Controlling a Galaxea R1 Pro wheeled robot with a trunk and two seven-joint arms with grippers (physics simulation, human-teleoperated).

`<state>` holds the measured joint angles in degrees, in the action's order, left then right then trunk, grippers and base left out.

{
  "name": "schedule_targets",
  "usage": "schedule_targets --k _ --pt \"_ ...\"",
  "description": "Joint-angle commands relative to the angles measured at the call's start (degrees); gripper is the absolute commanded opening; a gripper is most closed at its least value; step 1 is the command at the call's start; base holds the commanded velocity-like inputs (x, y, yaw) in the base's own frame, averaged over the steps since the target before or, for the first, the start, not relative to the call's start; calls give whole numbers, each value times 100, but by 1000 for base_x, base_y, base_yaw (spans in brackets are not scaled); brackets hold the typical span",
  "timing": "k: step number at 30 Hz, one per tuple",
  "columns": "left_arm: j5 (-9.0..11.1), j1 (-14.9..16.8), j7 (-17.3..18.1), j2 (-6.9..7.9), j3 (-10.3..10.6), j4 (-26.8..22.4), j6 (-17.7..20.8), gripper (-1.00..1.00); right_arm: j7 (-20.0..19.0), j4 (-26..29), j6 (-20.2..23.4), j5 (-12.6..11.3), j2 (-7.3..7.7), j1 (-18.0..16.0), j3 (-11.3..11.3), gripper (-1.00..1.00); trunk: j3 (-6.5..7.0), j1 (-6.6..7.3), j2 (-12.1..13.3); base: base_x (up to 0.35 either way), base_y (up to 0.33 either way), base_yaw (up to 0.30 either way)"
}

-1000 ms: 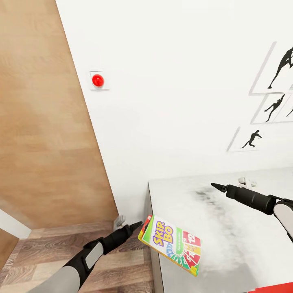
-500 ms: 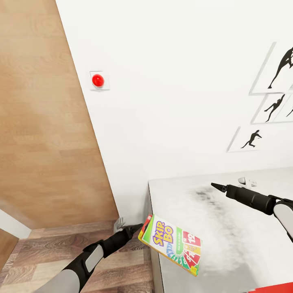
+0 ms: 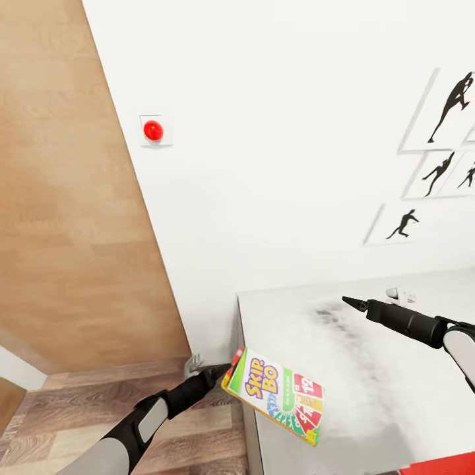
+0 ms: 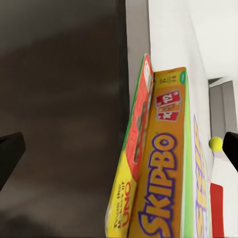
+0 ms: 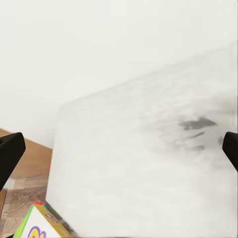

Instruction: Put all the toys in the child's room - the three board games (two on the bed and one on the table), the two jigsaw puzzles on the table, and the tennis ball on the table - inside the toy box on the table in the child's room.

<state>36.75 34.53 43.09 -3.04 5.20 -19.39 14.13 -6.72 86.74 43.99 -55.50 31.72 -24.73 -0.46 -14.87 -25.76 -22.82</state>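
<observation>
Head view, left arm: the left gripper is open at the near corner of the SKIP-BO board game, which is resting on the table, sticking out partly over its edge.
Head view, right arm: the right gripper is hovering above the table top with nothing in it; its tips are wide apart.
Head view, surroundings: a white wall with a red button and black silhouette prints is rising behind the table, and a small white object is lying near the table's far edge.
Left wrist view: the SKIP-BO board game is lying flat on the table between the open finger tips; a red and yellow box printed UNO is lying flat against it, and the jaws are clamping neither. The tennis ball is sitting on the table beyond.
Right wrist view: the bare table top is spreading ahead, with a corner of the SKIP-BO board game showing.
Step in hand: picking up a board game from the table.
Next move: the left jaws need to get around the board game and close on it.
</observation>
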Motion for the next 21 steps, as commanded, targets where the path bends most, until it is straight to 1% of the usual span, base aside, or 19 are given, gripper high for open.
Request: schedule_targets --k 1,12,21 --pt "60 3 4 3 21 -3 55 100 -31 0 27 24 1 -6 -5 100 -10 -3 -11 0 0 -161" --pt "60 1 -2 -2 20 -3 55 100 -31 0 30 20 1 -6 -6 100 -10 -3 -11 0 0 -198" --pt "60 1 -9 -6 24 -3 55 100 -31 0 31 12 1 -6 -7 100 -10 -3 -11 0 0 -76"
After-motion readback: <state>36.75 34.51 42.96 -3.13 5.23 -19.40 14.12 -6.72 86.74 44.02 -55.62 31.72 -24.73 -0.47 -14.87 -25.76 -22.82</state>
